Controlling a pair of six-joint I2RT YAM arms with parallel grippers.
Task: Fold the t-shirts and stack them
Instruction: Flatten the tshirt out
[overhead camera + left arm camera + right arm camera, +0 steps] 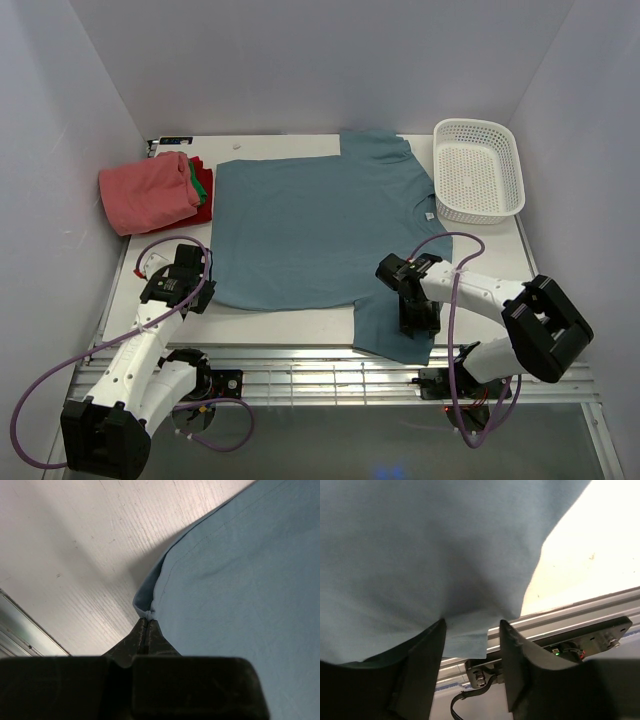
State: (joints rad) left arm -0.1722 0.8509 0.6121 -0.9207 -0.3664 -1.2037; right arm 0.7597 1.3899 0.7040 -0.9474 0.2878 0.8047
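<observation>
Where the teal shirt (310, 230) lies: spread flat across the middle of the bench (285, 148), hem to the left, neck to the right near the white basket (480, 170). The near sleeve (392, 335) reaches the bench's near edge and droops over it.
Folded stack: salmon-pink shirt (150, 195) on top, with green shirt (201, 178) and red shirt (204, 208) edges showing under it. It sits far left, close beside the teal hem.
Handling: soft, light, limp cotton with no stiffness, so I expect it to sag and drag from wherever I hold it.
Where to grip: my call is corners and seamed edges, meaning hem corner and sleeve cuff. A mid-panel pinch would likely just bunch it.
My left pincer (146, 620): fully closed on the near-left hem corner, with a small nub of cloth showing at the tips.
My right pincer (470, 625): jaws partly apart, straddling the sleeve edge. Cloth sits between the fingers but isn't clamped, so it's holding nothing.
Left arm pose: stretched forward and low, wrist pitched down at the shirt's near-left corner.
Right arm pose: elbow out right, forearm folded back toward centre, wrist pointing down over the sleeve.
Risk: a thin single layer could slip from the tips when lifted.
</observation>
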